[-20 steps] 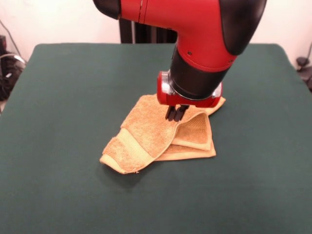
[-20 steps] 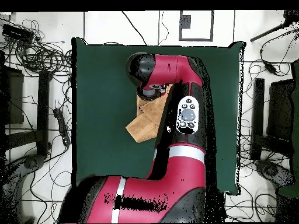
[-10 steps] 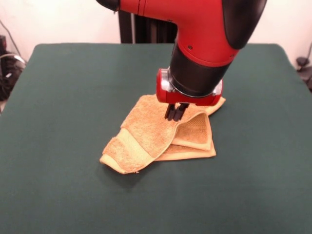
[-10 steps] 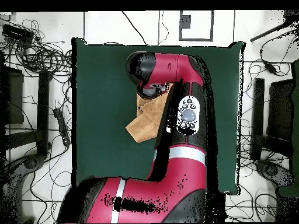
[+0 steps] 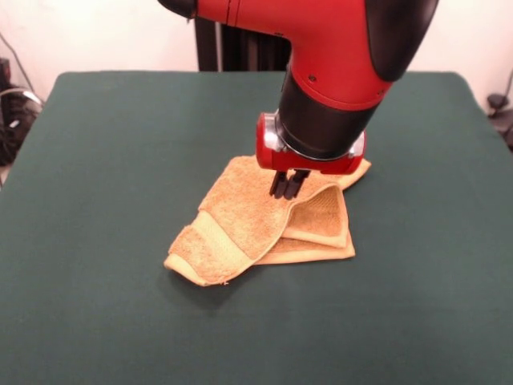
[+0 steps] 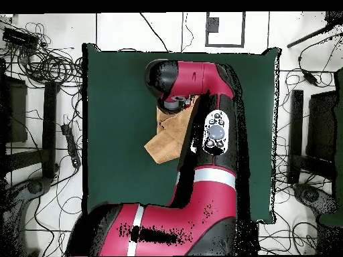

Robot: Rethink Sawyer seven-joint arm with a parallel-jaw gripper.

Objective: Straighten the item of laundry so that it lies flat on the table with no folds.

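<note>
The orange-tan towel (image 5: pixel 240 220) lies crumpled and folded over itself in the middle of the dark green table (image 5: pixel 120 144). A woven band shows at its near left end. A flap on its right side arches up. My gripper (image 5: pixel 286 195) hangs at a slant just above the cloth beside that raised fold, fingers pressed together. In the overhead view the towel (image 6: pixel 164 140) shows partly under the arm, on the table (image 6: pixel 114 100), and the arm's head hides the gripper.
The red and black arm (image 5: pixel 337 72) hangs over the towel's far right part and hides it. Cables and stands (image 6: pixel 47 67) lie on the floor round the table.
The gripper has risen very slightly at the fold. The towel's shape looks unchanged.
</note>
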